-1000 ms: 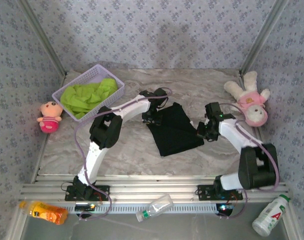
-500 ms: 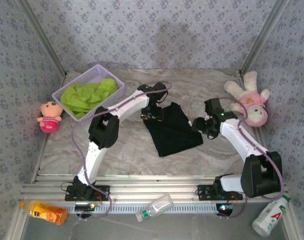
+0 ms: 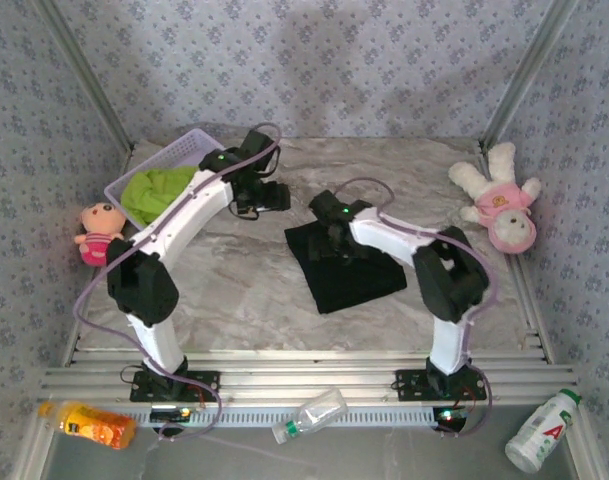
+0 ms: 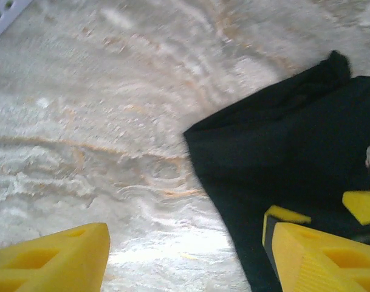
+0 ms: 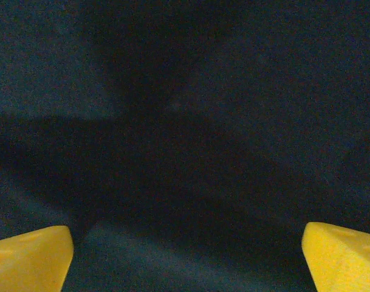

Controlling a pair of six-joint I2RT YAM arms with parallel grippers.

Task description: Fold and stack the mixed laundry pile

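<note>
Cloth of two colours makes up the laundry. The black T-shirt (image 3: pixel 344 280) lies folded into a flat, roughly square pad at the middle of the top view. It rests on the pale marbled bench (image 3: pixel 254 300), with its edges slanted against the bench's sides. In the left wrist view a small flap sticks out at its upper corner. The lime-green T-shirt (image 3: pixel 154 192) sits crumpled in the lavender basket (image 3: pixel 149 160) at upper left.

The right claw (image 5: pixel 185 255) hangs over the upper left part of the black T-shirt. Its yellow fingers are wide apart, gripping nothing, with dark cloth beneath them. The left claw (image 4: pixel 191 255) hovers above bare bench between the basket and the black T-shirt, its fingers likewise spread and holding nothing. In its wrist view the shirt's edge lies below the finger at lower right.

As for writing, the white bottle (image 3: pixel 539 430) at lower right bears a red letter A on its label. The orange bottle (image 3: pixel 89 425) at lower left and the clear bottle (image 3: pixel 309 415) at bottom centre carry labels too small to read.
</note>
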